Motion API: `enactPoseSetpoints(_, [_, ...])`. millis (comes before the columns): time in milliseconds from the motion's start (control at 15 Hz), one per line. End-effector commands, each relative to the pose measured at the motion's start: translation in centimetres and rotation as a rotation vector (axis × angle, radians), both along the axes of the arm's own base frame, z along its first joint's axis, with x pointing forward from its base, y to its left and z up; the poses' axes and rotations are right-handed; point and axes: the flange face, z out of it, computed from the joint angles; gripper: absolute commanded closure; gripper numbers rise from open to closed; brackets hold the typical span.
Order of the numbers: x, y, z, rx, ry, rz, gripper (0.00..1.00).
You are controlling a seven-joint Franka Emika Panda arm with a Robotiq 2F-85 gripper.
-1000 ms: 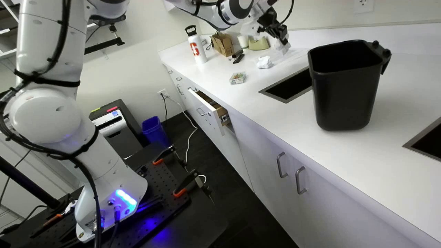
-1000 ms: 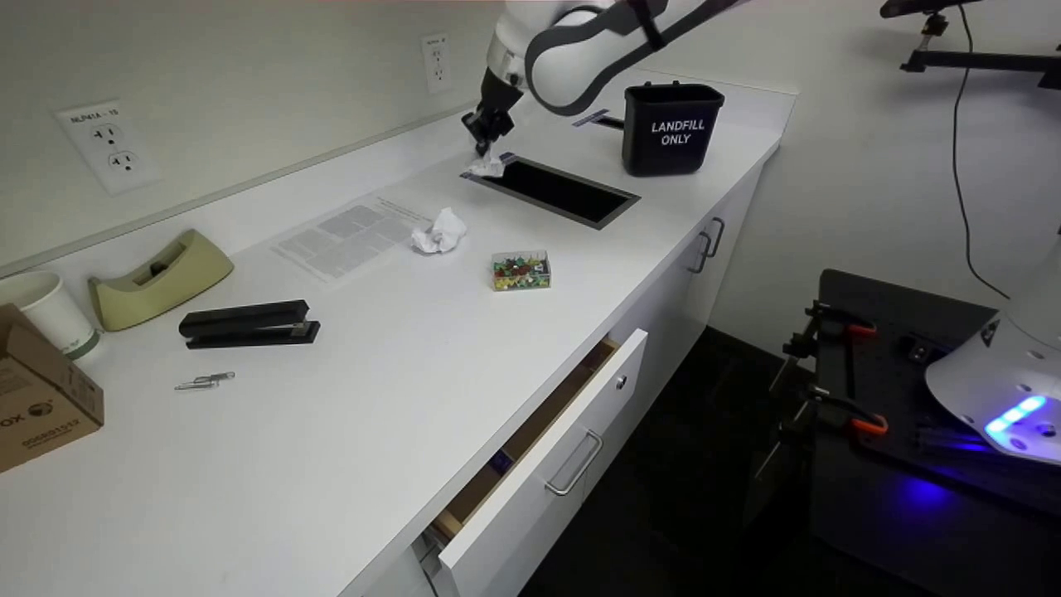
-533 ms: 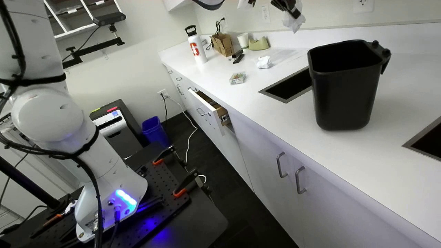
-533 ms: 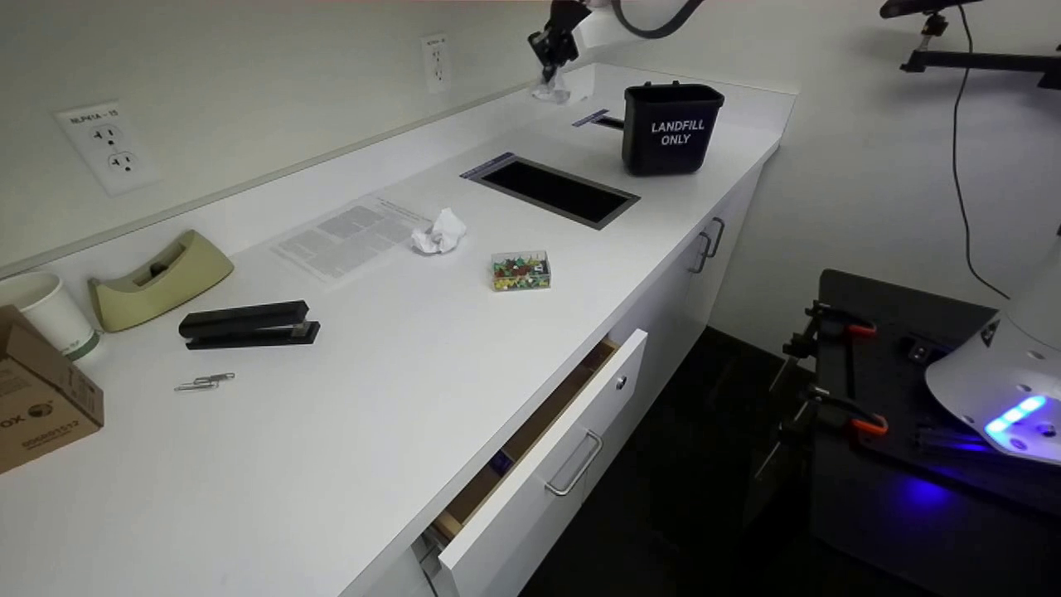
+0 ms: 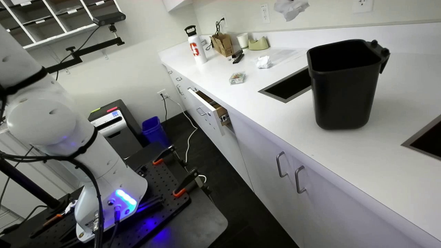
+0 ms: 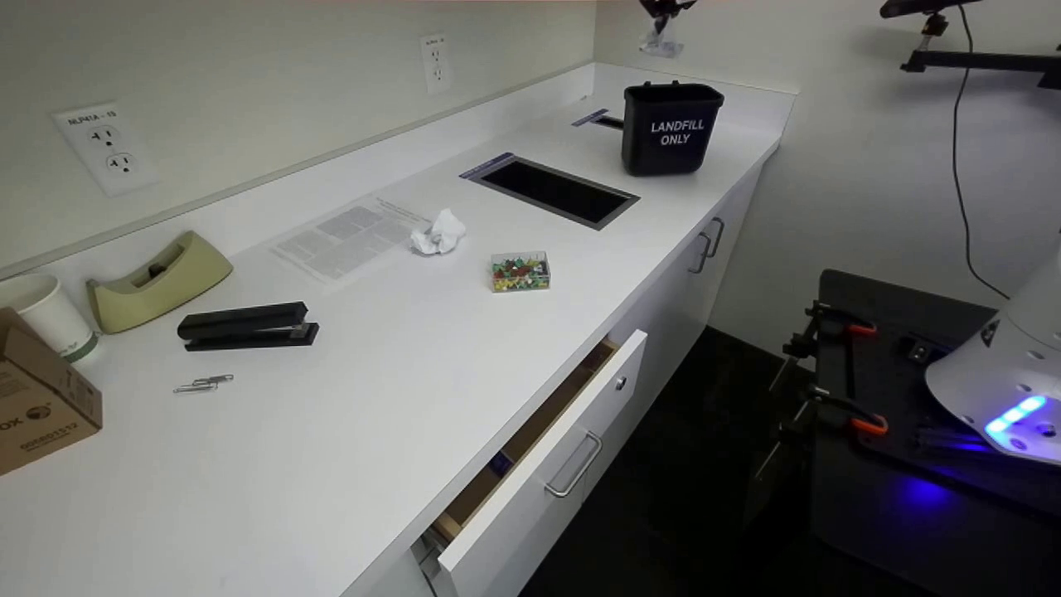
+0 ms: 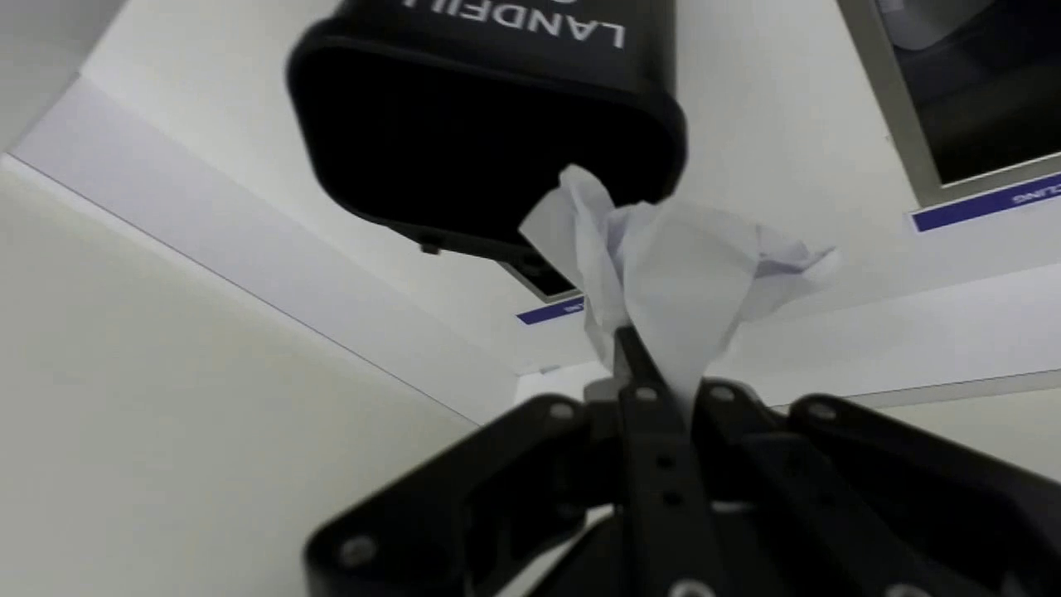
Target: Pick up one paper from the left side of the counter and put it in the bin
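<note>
My gripper (image 7: 667, 373) is shut on a crumpled white paper (image 7: 692, 274), which sticks out beyond the fingertips. The held paper also shows in both exterior views (image 5: 291, 8) (image 6: 661, 43), raised well above the counter (image 6: 373, 398). The gripper is cut off at the top edge of an exterior view (image 6: 663, 12). The black bin (image 5: 344, 100) stands upright on the counter and also shows in an exterior view (image 6: 663, 157). In the wrist view the paper overlaps the bin's open mouth and rim (image 7: 489, 62). A second crumpled paper (image 6: 440, 232) lies on the counter.
Dark sink cut-outs (image 6: 555, 191) lie in the counter beside the bin. A box of pins (image 6: 520, 272), a stapler (image 6: 246, 325), a tape dispenser (image 6: 162, 282), a cup (image 6: 50, 315) and a cardboard box (image 6: 46, 398) stand on it. A drawer (image 6: 539, 464) is pulled open.
My gripper has lifted the held paper from low over the counter, up and across toward the bin's end. The second paper and the bin have stayed put.
</note>
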Motion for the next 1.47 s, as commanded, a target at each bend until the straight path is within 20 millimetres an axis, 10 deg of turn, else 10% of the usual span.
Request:
enactPoseSetpoints(0, [-5.9,-0.9,1.0,-0.004,0.001,-0.123,0.99])
enactPoseSetpoints(400, [-8.5,-5.6,0.0,0.003,-0.082,-0.165,0.99])
enactPoseSetpoints(800, [-7.1,-10.9,-2.9,0.065,-0.284,-0.113,0.99])
enactPoseSetpoints(1200, [-4.1,-11.3,-7.1,0.137,-0.300,-0.073,0.99])
enactPoseSetpoints(1267, [-3.8,-11.4,-7.7,0.149,-0.291,-0.083,0.71])
enactPoseSetpoints(1400, [-3.4,-11.6,-8.1,0.159,-0.284,-0.092,0.65])
